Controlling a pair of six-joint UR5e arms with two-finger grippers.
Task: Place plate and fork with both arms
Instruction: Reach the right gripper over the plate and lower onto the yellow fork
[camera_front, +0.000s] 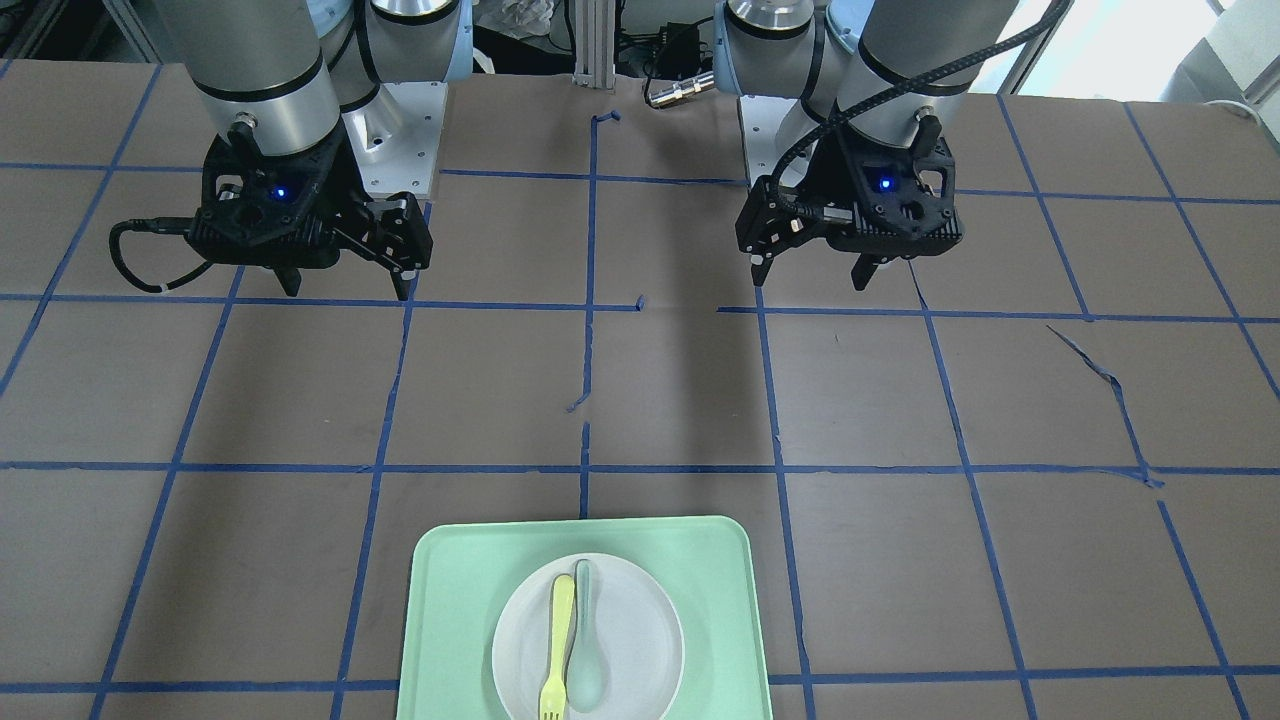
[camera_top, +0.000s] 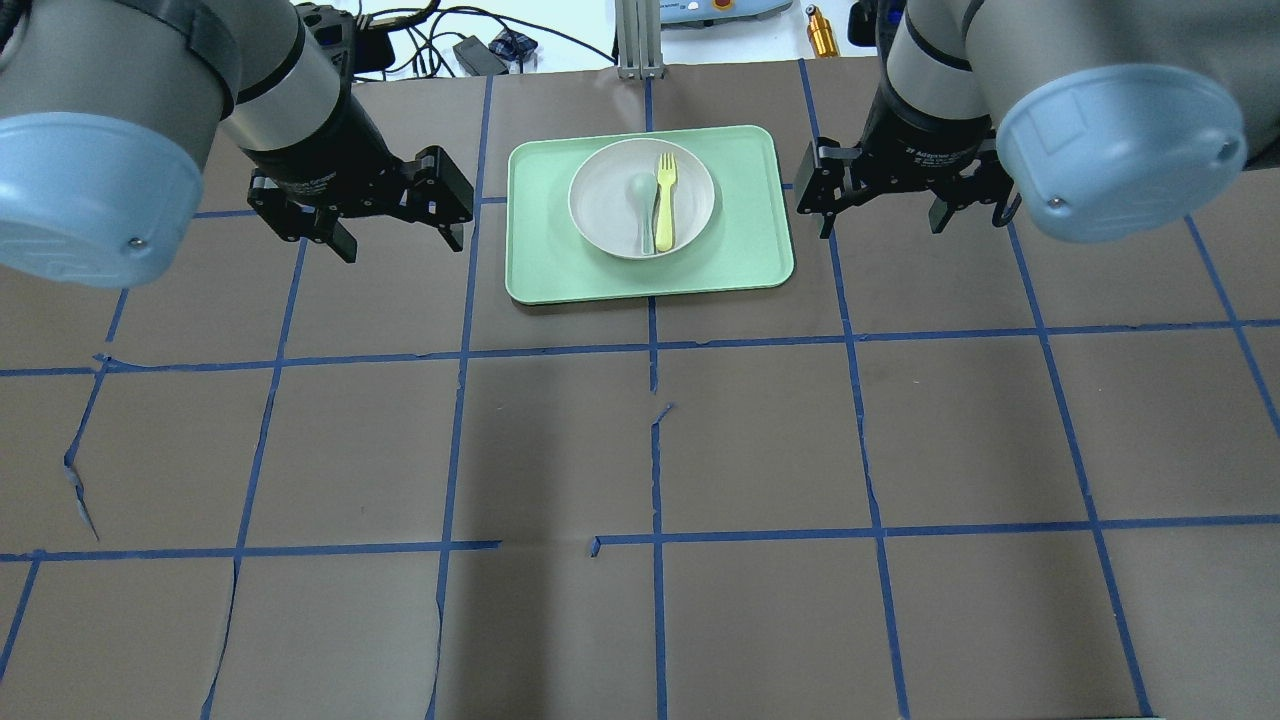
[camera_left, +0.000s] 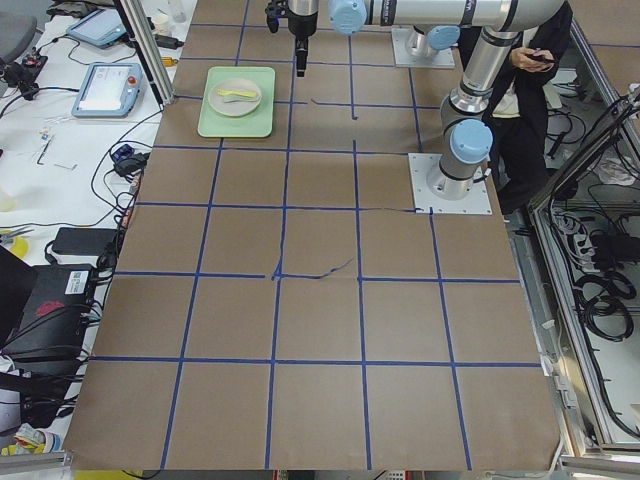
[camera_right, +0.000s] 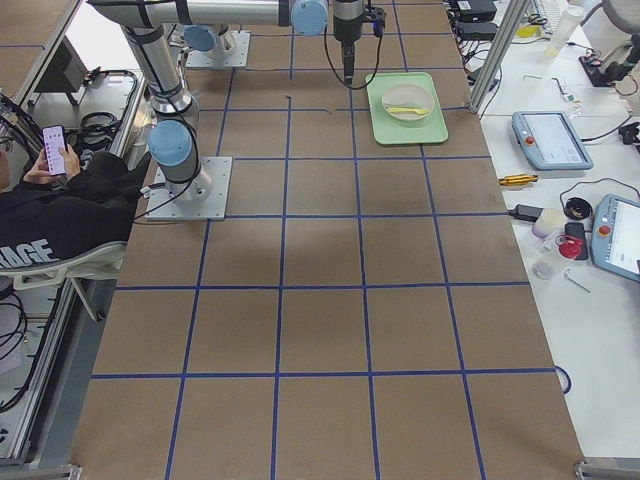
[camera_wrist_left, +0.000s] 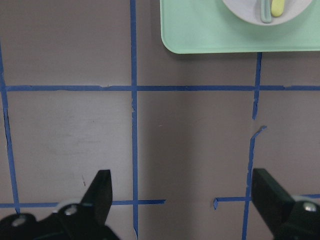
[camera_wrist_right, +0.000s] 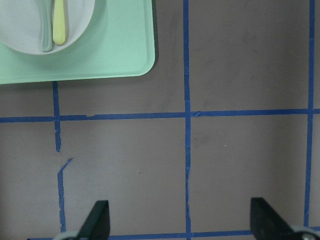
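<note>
The small pale plate (camera_top: 608, 205) lies on the mint-green tray (camera_top: 545, 262) at the far middle of the table. The pale-yellow fork (camera_top: 664, 205) lies in the plate, next to a grey-green spoon (camera_top: 642, 200). My left gripper (camera_top: 400, 245) hangs open and empty left of the tray, above the table. My right gripper (camera_top: 882, 225) hangs open and empty right of the tray. In the front-facing view the plate (camera_front: 635, 640), fork (camera_front: 556, 640) and tray (camera_front: 450, 600) sit at the bottom; the left gripper (camera_front: 810, 278) and right gripper (camera_front: 347, 288) are at the top.
The table is brown with blue tape grid lines; some tape is torn and lifted (camera_front: 1100, 370). The left wrist view shows the tray's corner (camera_wrist_left: 215, 30) and the right wrist view shows the tray's other near corner (camera_wrist_right: 115, 55). A person sits behind the robot (camera_right: 60, 200).
</note>
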